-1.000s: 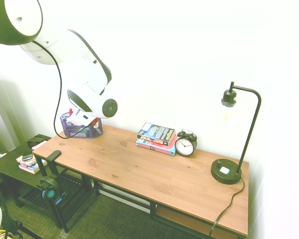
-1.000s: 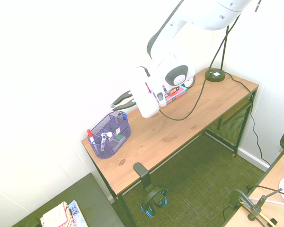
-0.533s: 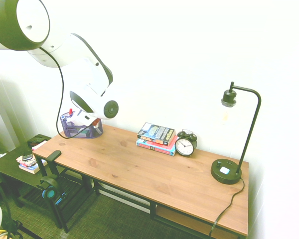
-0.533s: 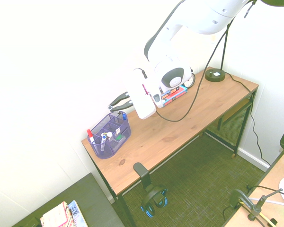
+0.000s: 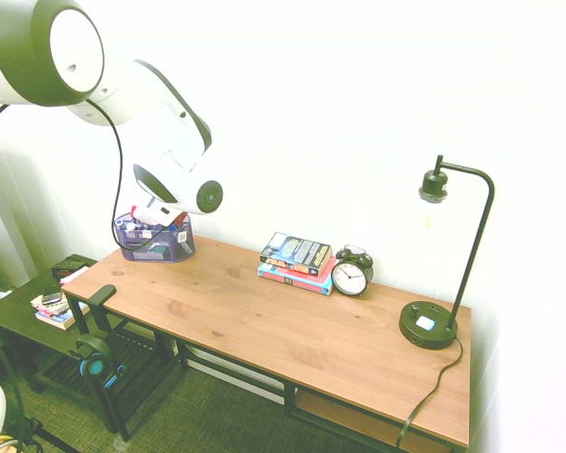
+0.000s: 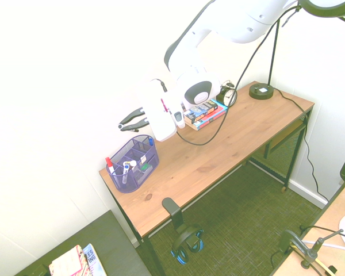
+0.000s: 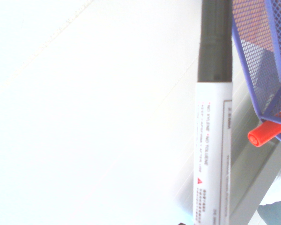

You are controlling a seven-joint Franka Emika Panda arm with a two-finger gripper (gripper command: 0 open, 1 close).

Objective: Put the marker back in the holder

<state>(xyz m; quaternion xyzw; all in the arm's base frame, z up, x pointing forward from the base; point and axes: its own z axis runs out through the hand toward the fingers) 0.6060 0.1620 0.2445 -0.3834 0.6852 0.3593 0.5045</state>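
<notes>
My fingers [image 6: 121, 126] are narrow, drawn together; they grip the marker. The marker [image 7: 213, 140], black-capped, shows only in my wrist view, its white barrel reading "NO XYLENE", "NO TOLUENE" beside a red triangle. The second exterior view shows the mesh holder [image 6: 132, 164] below my fingers; the first hides them.

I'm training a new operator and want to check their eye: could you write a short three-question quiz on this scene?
1. Which stands right beside the stacked books on the desk?
a) lamp
b) alarm clock
c) headphones
2. True or false: the marker in the wrist view has a dark cap.
3. Fill in: the organizer is made of purple ____.
Key: 1 b; 2 true; 3 mesh
</notes>
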